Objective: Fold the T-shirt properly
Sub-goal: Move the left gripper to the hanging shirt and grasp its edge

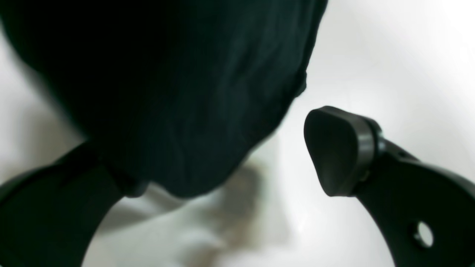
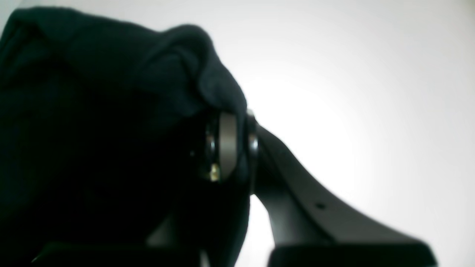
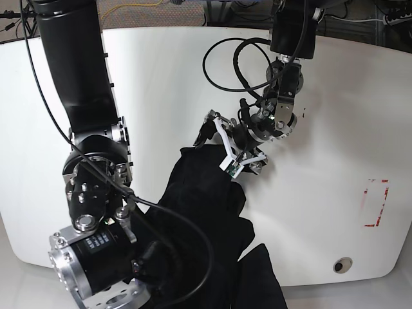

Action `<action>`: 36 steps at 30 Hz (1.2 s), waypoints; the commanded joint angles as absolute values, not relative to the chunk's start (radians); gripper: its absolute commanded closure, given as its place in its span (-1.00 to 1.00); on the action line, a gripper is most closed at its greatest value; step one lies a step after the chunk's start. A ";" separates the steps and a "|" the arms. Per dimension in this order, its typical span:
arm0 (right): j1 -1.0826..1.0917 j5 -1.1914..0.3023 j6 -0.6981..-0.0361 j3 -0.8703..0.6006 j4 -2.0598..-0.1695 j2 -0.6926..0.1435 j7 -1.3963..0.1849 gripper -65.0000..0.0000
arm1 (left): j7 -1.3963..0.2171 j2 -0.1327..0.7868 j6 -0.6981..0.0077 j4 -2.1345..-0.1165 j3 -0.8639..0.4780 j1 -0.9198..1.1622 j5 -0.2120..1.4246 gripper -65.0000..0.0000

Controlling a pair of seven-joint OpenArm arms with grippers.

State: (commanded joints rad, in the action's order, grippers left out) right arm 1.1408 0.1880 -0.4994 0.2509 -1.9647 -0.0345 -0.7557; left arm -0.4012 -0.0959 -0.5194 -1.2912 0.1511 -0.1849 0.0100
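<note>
Black cloth, the T-shirt, lies on the white surface in a long, rumpled run, its long axis going from the left arm's side down towards the near edge in the base view, slightly aslant. The left fingers are parted at its far end; in the left wrist view the cloth comes down from the top and narrows to a blunt tip reaching into the gap, close against the finger on that view's left and apart from the one on its right. So the shirt lies mostly to the near side of the left fingers, and the left arm is the closer one to that far end. The right fingers look pinched together on a folded edge of the cloth, with the bulk falling to the left of them in their own wrist view; their tips are partly covered by fabric. The right arm stands over the shirt's near portion and hides much of it. The next move probably turns on bringing both left fingers around that tip before closing, since shutting them off-centre could catch only a thin lip or miss it. Count: one shirt, two arms, two pairs of fingers, one surface.
</note>
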 joint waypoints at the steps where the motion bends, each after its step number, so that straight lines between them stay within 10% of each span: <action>1: 1.141 0.188 -0.499 0.251 -1.968 -0.035 -0.756 1.00 | -0.394 -0.096 -0.519 -1.280 0.151 -0.186 0.010 -0.92; 6: 1.141 0.188 -0.499 0.251 -1.972 -0.035 -0.757 1.00 | -0.383 -0.097 -0.522 -1.237 0.154 -0.220 0.010 -0.91; 15: 1.141 0.188 -0.499 0.251 -1.972 -0.035 -0.757 1.00 | -0.381 -0.107 -0.522 -1.182 0.216 -0.260 0.012 0.08; 24: 1.139 0.188 -0.499 0.251 -1.972 -0.035 -0.757 1.00 | -0.381 -0.124 -0.524 -1.184 0.213 -0.262 0.012 -0.33; 36: 1.139 0.188 -0.501 0.251 -1.972 -0.035 -0.757 1.00 | -0.381 -0.125 -0.524 -1.182 0.216 -0.262 0.012 -0.15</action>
